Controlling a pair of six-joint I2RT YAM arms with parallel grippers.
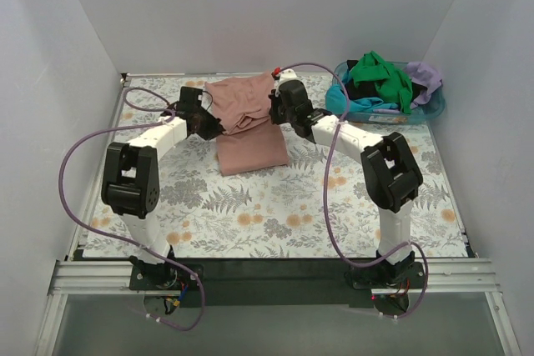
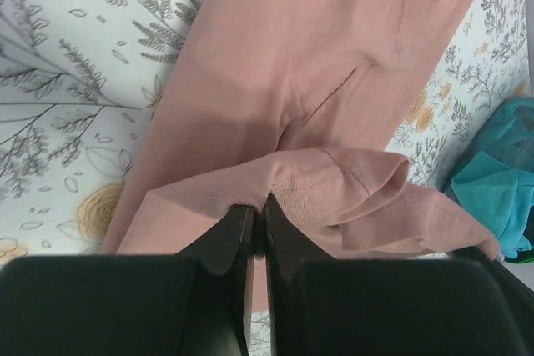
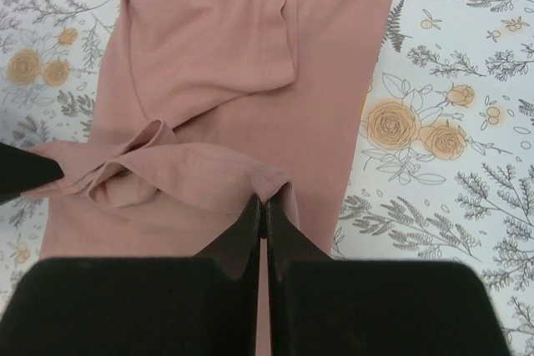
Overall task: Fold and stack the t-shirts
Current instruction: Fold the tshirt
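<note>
- Two tools work one garment in the top view. The left tool [image 1: 207,119] is at the 9 o'clock side and the right tool [image 1: 279,106] at the 3 o'clock side of the pink t-shirt [image 1: 254,147]. The shirt lies on the counter [image 1: 250,214], toward 12 o'clock from its middle. Gripping both side edges together looks meant to carry one straight fold line across the cloth. The other t-shirts [image 1: 380,81] sit heaped in the blue basket [image 1: 436,107] at the 2 o'clock corner, well apart from the work.
- Left wrist view: the left tool [image 2: 257,221] is pinched narrow on a doubled edge of the pink t-shirt [image 2: 317,81], lifted above the flat panel that stretches toward 12 o'clock. The raised flap droops and curls toward 3 o'clock, so the span between the two grips seems slack.
- Right wrist view: the right tool [image 3: 264,204] is clamped tight on the opposite corner of that same flap. A sleeve lies tucked inward near 12 o'clock, which keeps the body a narrow rectangle. I judge the step in hand to be the crosswise fold, with the stacking not yet begun.
</note>
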